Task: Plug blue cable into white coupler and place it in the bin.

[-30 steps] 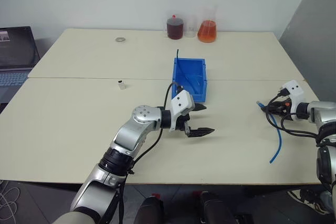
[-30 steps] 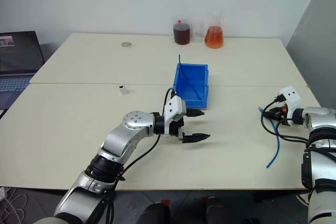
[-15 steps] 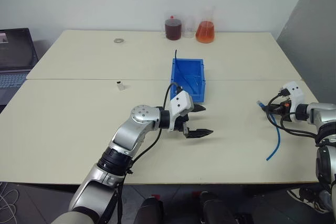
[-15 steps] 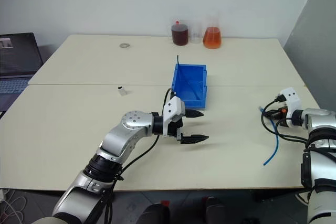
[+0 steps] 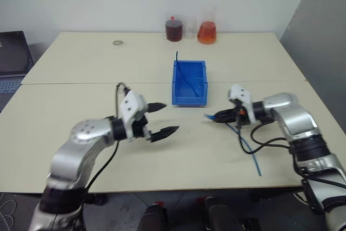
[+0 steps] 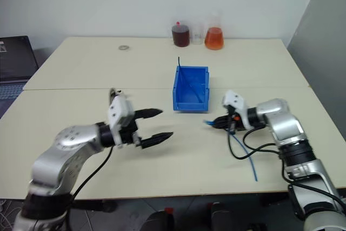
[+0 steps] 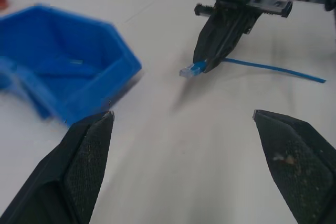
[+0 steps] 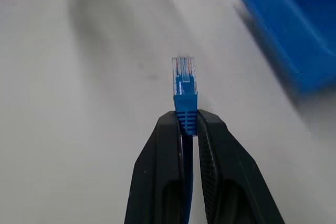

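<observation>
The blue bin (image 5: 201,93) stands at the table's middle. Just in front of it and to the right, my right gripper (image 5: 216,116) is shut on the blue cable (image 5: 248,152) right behind its plug (image 8: 183,76), which points left. The rest of the cable trails over the table toward the front edge. My left gripper (image 5: 171,117) hovers open and empty to the left of the bin's front, facing the plug (image 7: 189,70). The white coupler is hidden.
At the far edge stand a flask of dark red liquid (image 5: 173,29) and one of orange liquid (image 5: 206,31). A grey ring (image 5: 117,42) lies far left. A laptop (image 5: 11,58) sits past the left edge. A thin dark-blue cable (image 5: 182,74) lies in the bin.
My right gripper has swung left from the table's right edge to the bin's front, carrying the cable's plug. My left arm has drawn back to the left, still open.
</observation>
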{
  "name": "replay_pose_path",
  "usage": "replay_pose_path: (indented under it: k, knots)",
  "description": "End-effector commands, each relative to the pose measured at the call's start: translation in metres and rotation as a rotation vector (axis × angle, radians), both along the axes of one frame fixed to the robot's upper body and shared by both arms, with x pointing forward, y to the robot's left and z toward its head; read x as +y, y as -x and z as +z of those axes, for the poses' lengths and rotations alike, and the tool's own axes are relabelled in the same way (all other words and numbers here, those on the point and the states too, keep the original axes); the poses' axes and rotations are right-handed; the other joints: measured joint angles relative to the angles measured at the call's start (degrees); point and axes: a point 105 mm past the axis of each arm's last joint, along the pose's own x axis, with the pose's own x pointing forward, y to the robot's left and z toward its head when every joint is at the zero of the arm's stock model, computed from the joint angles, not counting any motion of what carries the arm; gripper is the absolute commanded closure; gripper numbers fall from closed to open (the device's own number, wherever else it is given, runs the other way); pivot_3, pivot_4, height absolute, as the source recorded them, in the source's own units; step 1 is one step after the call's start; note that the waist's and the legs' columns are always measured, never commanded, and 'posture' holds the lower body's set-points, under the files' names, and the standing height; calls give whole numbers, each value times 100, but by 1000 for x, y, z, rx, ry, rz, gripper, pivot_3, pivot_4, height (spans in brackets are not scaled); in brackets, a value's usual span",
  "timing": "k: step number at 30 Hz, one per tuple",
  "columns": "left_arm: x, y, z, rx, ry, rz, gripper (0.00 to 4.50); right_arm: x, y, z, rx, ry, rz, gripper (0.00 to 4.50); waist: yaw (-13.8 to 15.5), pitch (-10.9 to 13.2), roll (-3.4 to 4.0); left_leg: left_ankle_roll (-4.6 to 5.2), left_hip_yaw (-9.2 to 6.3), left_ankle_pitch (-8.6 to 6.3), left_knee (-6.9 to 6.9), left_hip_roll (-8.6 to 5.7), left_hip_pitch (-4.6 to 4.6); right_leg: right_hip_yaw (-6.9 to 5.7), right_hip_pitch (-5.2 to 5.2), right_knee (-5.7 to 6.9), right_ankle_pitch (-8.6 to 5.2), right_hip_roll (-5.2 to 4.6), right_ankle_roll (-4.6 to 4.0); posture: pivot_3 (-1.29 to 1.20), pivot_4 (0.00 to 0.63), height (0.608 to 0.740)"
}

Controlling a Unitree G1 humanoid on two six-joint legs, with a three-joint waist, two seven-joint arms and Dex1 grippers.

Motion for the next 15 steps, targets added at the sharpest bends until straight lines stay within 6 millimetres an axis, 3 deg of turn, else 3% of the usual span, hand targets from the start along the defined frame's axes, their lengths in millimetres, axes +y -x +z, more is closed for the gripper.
replay_pose_path:
  k: [1, 6, 8, 9, 15]
  knots:
    - [7, 29, -19, 21, 13, 106, 0, 34, 7, -6, -73, 27, 103, 4369, 19, 1, -2, 0, 1, 0, 0, 0, -1, -1, 0, 0, 0, -5, 0, 0, 150, 740]
    - [18, 62, -50, 75, 61, 331, 0, 58, 5, -23, -140, 108, 189, 4369, 61, 4, -8, 1, 4, -1, -2, 4, -4, -3, -5, -2, -1, -21, -3, 0, 150, 740]
    - [20, 67, -55, 80, 70, 385, 0, 63, 7, -26, -148, 115, 229, 3675, 119, 4, -8, 1, 2, 0, -2, -3, -2, -12, -3, -2, -4, -21, -6, 0, 150, 740]
    - [20, 68, -56, 79, 73, 396, 0, 64, 8, -28, -150, 118, 241, 3599, 131, 3, -9, 1, 5, 0, 0, -3, 0, -11, 0, -5, -5, -16, -5, 0, 150, 740]
    - [23, 69, -57, 60, 60, 405, 0, 66, 14, -34, -84, 108, 277, 1920, 116, 3, -8, 2, 12, 2, 4, 2, 15, -5, 5, 0, -14, 13, 7, 0, 150, 740]
